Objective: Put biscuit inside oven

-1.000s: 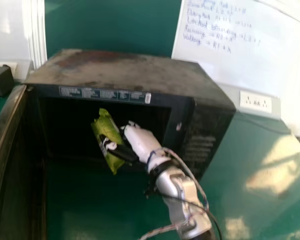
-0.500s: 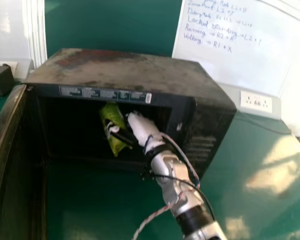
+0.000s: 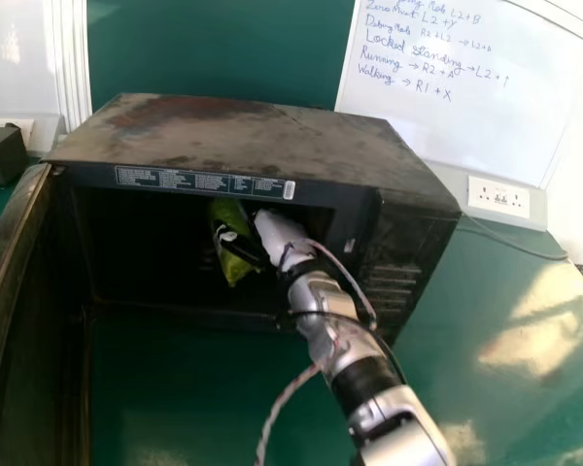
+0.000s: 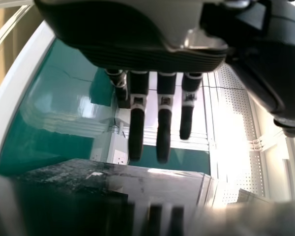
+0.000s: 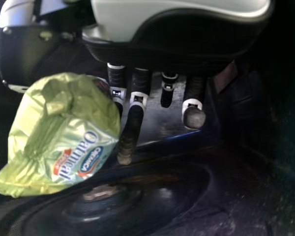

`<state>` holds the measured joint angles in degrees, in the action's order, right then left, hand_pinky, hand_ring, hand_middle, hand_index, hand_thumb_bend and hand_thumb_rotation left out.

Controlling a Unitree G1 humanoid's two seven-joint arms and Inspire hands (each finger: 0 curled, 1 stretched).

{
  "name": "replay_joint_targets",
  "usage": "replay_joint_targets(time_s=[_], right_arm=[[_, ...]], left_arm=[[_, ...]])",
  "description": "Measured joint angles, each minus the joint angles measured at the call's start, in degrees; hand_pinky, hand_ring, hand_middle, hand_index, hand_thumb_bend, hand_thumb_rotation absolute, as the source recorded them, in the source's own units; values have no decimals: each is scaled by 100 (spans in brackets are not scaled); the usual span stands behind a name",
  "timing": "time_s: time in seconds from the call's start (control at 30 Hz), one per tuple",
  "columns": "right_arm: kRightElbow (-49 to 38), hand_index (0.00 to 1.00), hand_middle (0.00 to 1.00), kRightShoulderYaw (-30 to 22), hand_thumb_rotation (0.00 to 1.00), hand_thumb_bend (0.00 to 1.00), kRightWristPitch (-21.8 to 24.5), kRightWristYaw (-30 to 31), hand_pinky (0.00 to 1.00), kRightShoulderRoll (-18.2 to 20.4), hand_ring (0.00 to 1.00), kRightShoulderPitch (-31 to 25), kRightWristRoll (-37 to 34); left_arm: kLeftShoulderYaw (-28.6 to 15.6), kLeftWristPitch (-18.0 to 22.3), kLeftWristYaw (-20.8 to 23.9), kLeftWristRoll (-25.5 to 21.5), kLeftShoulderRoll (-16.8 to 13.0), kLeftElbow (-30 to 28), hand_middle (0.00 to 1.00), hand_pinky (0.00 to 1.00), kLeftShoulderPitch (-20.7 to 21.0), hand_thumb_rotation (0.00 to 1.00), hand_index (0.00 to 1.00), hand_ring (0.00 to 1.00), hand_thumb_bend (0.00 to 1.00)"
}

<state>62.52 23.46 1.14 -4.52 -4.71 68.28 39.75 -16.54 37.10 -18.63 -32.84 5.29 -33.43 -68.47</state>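
Inside the dark cavity of the oven, my right hand has its thumb and fingers round the green biscuit packet. The right wrist view gives the packet pinched beside the fingers of my right hand, above the round dark floor of the oven. The oven's door stands open at the head view's left. My left hand hangs with straight fingers in the left wrist view, holding nothing, with the oven top beyond it.
The open oven door borders the opening on the left. A wall socket and a cable are at the right, below a whiteboard. A dark box sits at the far left on the green table.
My right hand has moved forward, deeper into the oven, carrying the packet with it. More of the right forearm now shows in front of the opening.
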Motion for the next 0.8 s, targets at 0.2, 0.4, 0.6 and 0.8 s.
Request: replay_joint_targets(time_s=[0.2,0.4,0.6,0.8], right_arm=[[411,48,31,12,3,50,-145,-121,4,34,3,89,-94],[670,48,28,35,3,50,-174,-153,4,72,3,179,-124],[870,48,27,78,4,51,-242,-234,4,98,4,231,-125],[1092,48,28,217,4,50,-85,-344,5,208,6,316,-83]], left_arm=[[8,22,-56,-2,4,0,53,40,-26,90,74,45,81],[10,39,-86,-7,6,2,54,40,-56,90,73,45,80],[11,210,-314,-85,0,98,54,40,-56,89,69,46,80],[19,301,-514,-181,-2,166,57,41,-56,91,70,49,82]])
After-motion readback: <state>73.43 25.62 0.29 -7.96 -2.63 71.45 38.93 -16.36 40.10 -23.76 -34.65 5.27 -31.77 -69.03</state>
